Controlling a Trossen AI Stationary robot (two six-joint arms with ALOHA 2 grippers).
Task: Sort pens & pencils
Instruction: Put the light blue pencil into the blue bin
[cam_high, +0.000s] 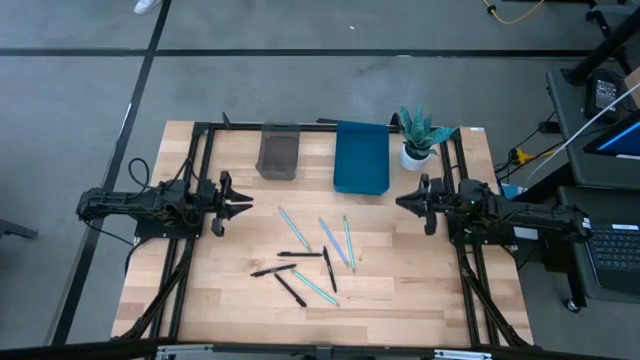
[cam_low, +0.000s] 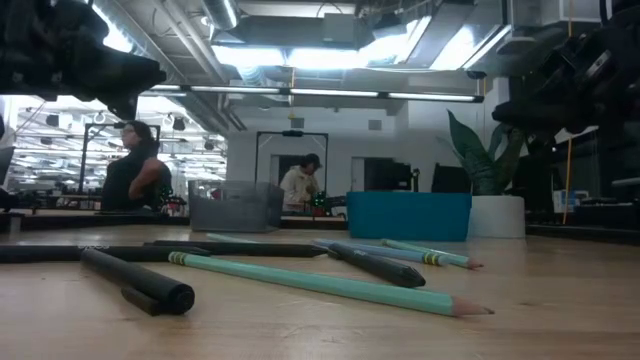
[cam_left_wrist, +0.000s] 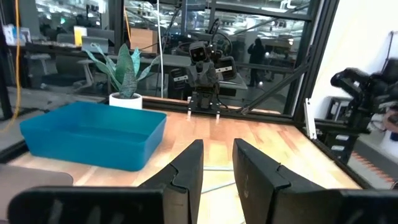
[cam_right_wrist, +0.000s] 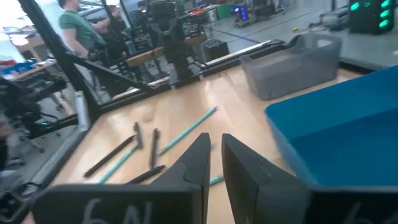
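While both arms wait clear of the work, you have time to weigh the risks. Take the blue bin as your landmark. Far to its left and a little nearer you, the left gripper hangs with its fingers spread a small gap apart, holding nothing. Just left of the bin stands the grey bin. The pens and pencils lie scattered on the table in front of the blue bin, well apart from it, most of the pencils closer to it and the black pens farther out. Several cross or touch (a black one lies right against a teal one), so a careless pinch could lift two at once or roll a neighbour away. Grabbing a stick off-centre could tip it out over the bin. Right of the bin and nearer you than the potted plant, the right gripper also hangs slightly spread and empty; a wide swing toward the bin could knock that plant.
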